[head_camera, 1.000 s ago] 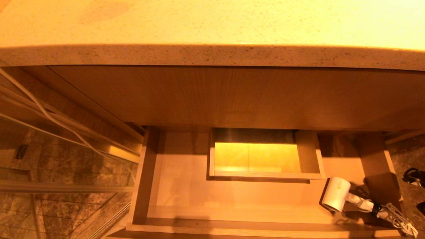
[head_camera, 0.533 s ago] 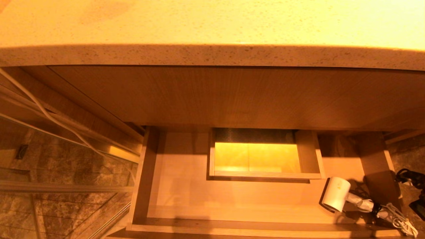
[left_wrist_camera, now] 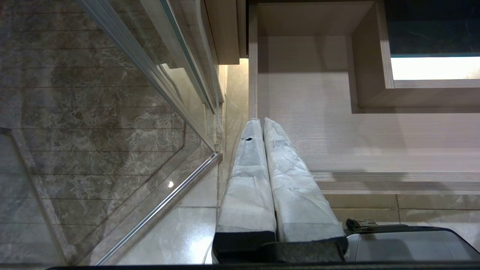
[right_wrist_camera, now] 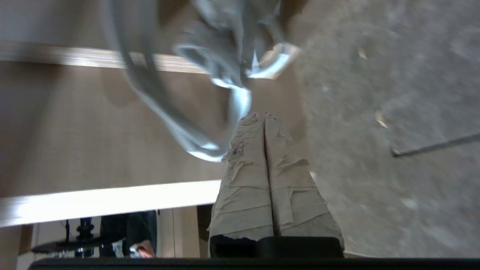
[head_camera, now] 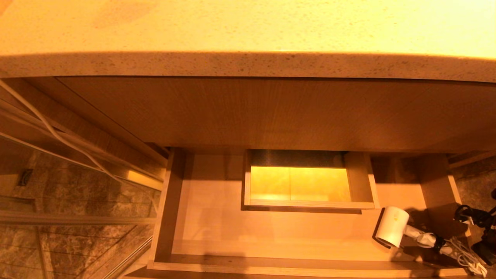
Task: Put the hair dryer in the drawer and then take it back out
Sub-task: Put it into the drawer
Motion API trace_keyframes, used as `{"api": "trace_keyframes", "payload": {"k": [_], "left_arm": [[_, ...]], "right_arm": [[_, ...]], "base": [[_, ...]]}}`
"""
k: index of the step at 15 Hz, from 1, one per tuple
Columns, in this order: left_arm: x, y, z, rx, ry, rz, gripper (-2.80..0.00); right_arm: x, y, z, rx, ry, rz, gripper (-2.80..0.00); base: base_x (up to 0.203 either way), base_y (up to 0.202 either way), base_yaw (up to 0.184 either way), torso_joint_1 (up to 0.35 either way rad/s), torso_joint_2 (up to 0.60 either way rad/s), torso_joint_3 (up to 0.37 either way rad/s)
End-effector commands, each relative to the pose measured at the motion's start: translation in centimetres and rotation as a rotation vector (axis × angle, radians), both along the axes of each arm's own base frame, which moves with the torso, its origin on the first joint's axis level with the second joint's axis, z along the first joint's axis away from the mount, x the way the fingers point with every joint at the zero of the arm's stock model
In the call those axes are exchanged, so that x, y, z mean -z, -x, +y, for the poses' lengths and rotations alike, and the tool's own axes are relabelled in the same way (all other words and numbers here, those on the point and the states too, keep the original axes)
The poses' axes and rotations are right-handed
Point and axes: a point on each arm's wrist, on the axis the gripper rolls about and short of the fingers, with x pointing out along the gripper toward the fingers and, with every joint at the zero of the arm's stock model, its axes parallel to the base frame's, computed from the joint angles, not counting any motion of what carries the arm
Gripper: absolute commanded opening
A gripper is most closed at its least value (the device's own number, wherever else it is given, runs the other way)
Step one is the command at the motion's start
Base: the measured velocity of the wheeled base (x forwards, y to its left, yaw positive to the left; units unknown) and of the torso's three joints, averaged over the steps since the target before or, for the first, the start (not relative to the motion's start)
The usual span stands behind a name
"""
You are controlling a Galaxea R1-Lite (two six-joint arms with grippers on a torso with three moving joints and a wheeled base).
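Head view shows the drawer [head_camera: 217,228] pulled wide open beneath the speckled stone surface [head_camera: 248,27], with the tall wood panel [head_camera: 271,112] above it and the boxed rectangular cutout [head_camera: 306,182] in its middle. From where I stand, the white hair dryer [head_camera: 392,226] lies on its side on the drawer floor, in the near right corner just beside the cutout's corner, its handle pointing toward the right wall and its cord [head_camera: 463,257] bunched and spilling over the drawer's front right corner. So the first half of the job looks done: the dryer is in. What remains, I judge, is the taking out. The right gripper [right_wrist_camera: 264,122] hangs over that front right corner, above the loops of cord, its taped jaws pressed together and holding nothing; at the right edge of the head view only dark parts of its arm show, so the grasp is not yet made, and the jaws would have to part first. The left gripper [left_wrist_camera: 261,125] sits by the drawer's left wall, low over the tiled floor [left_wrist_camera: 93,112] beside a glass panel [left_wrist_camera: 176,75], jaws likewise together and empty.
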Motion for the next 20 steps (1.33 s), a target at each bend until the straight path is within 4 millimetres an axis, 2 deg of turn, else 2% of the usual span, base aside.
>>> {"api": "trace_keyframes", "payload": {"k": [1,9,11,17,20], "left_arm": [[0.0,0.0,0.0,0.0,0.0,0.001,-2.8],[0.0,0.0,0.0,0.0,0.0,0.001,-2.8],[0.0,0.0,0.0,0.0,0.0,0.001,-2.8],[0.0,0.0,0.0,0.0,0.0,0.001,-2.8],[0.0,0.0,0.0,0.0,0.0,0.001,-2.8]], "right_arm": [[1.0,-0.5,0.6,-0.022,-0.014,0.025,-2.8],[2.2,-2.5,3.4,-0.097,-0.041,0.034,-2.8],[2.4,-3.6,4.4,-0.083,-0.042,0.006,-2.8],[0.2,-3.5,4.6,-0.066,-0.011,-0.055,-2.8],[0.2,-4.4,7.7,-0.101,-0.031,-0.075,-2.8]], "base": [[0.0,0.0,0.0,0.0,0.0,0.0],[0.0,0.0,0.0,0.0,0.0,0.0],[0.0,0.0,0.0,0.0,0.0,0.0],[0.0,0.0,0.0,0.0,0.0,0.0],[0.0,0.0,0.0,0.0,0.0,0.0]]}}
